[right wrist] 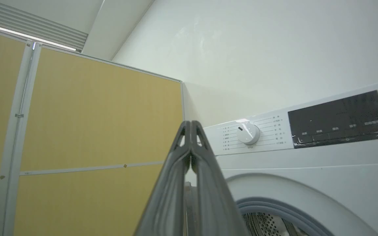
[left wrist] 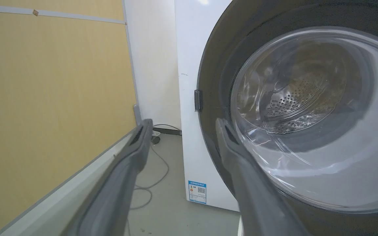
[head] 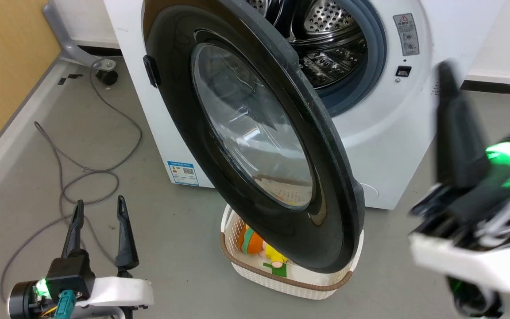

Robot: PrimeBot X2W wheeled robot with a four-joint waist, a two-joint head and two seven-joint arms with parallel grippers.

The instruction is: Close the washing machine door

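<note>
Standing half open, the washing machine door (head: pixel 255 146) overhung a basket (head: pixel 281 285). The left gripper (head: pixel 100 202) waited low, spread and empty. The right gripper (right wrist: pixel 189 126), clenched on nothing, hung high, probably to push.

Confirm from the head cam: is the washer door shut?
No, the washing machine door stands swung out from the front, with the steel drum exposed behind it.

The left gripper (head: pixel 100 200) and right gripper (right wrist: pixel 190 124) have long dark tapered fingers (head: pixel 123 230), white wrist shells (head: pixel 117 290), glowing green lights (head: pixel 509 155).
</note>
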